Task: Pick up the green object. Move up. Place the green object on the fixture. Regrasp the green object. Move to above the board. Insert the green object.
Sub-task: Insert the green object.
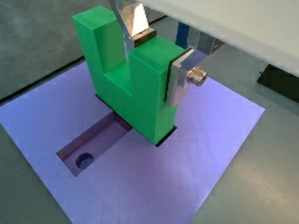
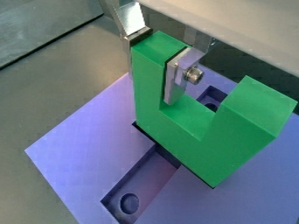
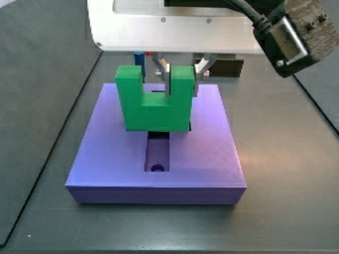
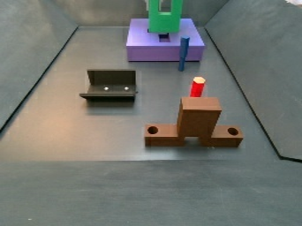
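- Gripper (image 1: 162, 54) is clamped on one prong of the green object (image 1: 131, 83), right over the board (image 1: 211, 140). Both wrist views show a silver finger plate (image 2: 183, 77) flat against that prong, on its outer face in one and its notch side in the other, and another finger (image 2: 126, 19) up behind it.
- Green object is upright, prongs up, notch facing up. Its bottom sits at the dark slot in the board's top (image 3: 165, 149); can't tell whether it's partly in the slot or just touching the surface.
- In a side view the slot runs out from under the green block toward the board's near edge, with a round hole (image 3: 157, 167) at its end. Same hole shows in a wrist view (image 2: 126, 203).
- Board is the purple slab (image 4: 165, 46) at the far end of the floor.
- Thin blue peg (image 4: 183, 53) stands upright just beside the board, on its front side.
- Fixture (image 4: 109, 86) sits well apart from the board, out in the middle of the floor, with nothing in it.
- Brown base (image 4: 196, 125) with a red peg (image 4: 199, 87) just behind it is even further from the board, near the front.
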{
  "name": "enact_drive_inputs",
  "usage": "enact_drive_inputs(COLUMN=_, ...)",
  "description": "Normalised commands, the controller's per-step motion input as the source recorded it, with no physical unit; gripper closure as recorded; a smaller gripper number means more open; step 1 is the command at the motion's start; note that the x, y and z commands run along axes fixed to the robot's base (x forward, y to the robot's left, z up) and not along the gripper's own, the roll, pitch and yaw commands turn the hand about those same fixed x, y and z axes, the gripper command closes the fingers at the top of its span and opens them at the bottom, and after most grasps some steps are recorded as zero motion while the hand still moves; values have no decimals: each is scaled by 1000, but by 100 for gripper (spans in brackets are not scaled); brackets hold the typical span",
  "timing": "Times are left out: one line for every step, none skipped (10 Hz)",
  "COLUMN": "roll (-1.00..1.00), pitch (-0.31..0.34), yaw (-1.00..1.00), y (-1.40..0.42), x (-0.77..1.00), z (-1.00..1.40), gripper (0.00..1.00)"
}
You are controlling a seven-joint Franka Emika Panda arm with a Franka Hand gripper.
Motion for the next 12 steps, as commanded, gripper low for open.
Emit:
enact_drive_inputs(roll=0, pitch=-90, yaw=0, y=0, x=-89, z=-229, gripper=100)
enact_drive_inputs(roll=0, pitch=-84, yaw=0, y=0, x=-111, z=-289, gripper=100)
enact_drive_inputs(roll=1, pitch=-73, yaw=0, y=0, x=-126, z=-369, gripper=100)
enact_drive_inputs(roll=19, pitch=-24, yaw=0, y=0, x=-34, z=-494, gripper=100)
enact_drive_inputs(roll=33, pitch=-7, yaw=0, y=14, x=0, z=-711, gripper=100)
enact_drive_inputs(roll=109, pitch=3, yaw=0, y=20, x=0, z=-840, gripper=100)
enact_drive_inputs(roll=174, pitch=66, yaw=0, y=0, x=0, z=-843, gripper=100)
enact_drive_inputs(roll=183, pitch=101, yaw=-43, y=0, x=0, z=-789, gripper=100)
enact_drive_inputs(roll=186, pitch=146, yaw=-97, y=0, x=71, z=-726, gripper=100)
enact_drive_inputs(roll=184, pitch=174, yaw=-106, y=0, x=109, z=-689, gripper=100)
enact_drive_inputs(roll=31, pitch=130, yaw=-43, y=31, x=94, z=-189, gripper=100)
enact_drive_inputs(roll=0, pitch=0, yaw=0, y=0, x=0, z=0, gripper=100)
